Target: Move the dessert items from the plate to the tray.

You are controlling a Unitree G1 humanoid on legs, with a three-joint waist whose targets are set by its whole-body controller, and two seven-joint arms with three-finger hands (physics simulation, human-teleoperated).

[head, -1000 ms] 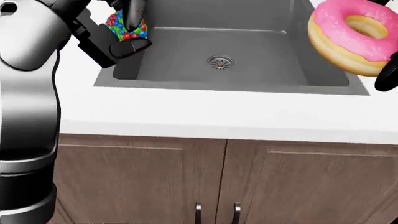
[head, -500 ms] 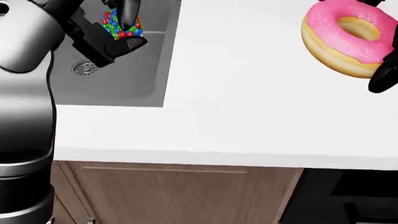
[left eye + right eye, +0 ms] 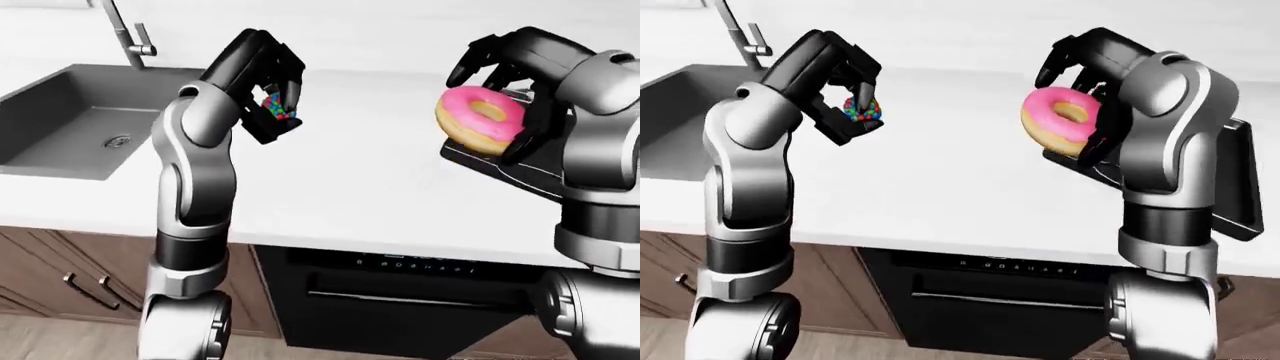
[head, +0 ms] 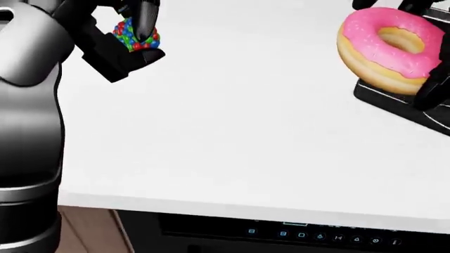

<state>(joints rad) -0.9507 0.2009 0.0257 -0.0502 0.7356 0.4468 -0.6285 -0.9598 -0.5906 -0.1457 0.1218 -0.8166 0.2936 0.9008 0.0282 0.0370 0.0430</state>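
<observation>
1. Left-eye view: the robot's left hand [image 3: 262, 82] is raised above the white countertop [image 3: 350, 172], its black fingers clenched round a small ball of multicoloured candy beads [image 3: 277, 106]. The right hand [image 3: 520, 71] grasps a pink-iced ring doughnut [image 3: 480, 120] from above and holds it just over the near corner of a flat black tray [image 3: 520, 172], which lies at the countertop's right end. The grey sink basin [image 3: 70, 127] with its tap sits at the left end, well apart from both hands

2. Head view: a second ago the sink filled the picture under both hands; half a second ago only its right edge showed at the left; now it is gone, and bare white countertop and the tray's corner [image 4: 394, 100] have come in at the right. The whole scene slid left while the hands stayed put in the picture, so the camera and robot have moved right along the counter, not the things. The doughnut [image 4: 383, 47] now overlaps the tray's edge; the candy ball [image 4: 135, 32] hangs over open countertop, far from the tray

3. Right-eye view: this confirms the doughnut [image 3: 1065, 120] is lifted clear of the tray, not resting on it

4. My reading: the carry is nearly over. The doughnut still needs to move further right before it is lowered; the candy ball needs more travel rightward
</observation>
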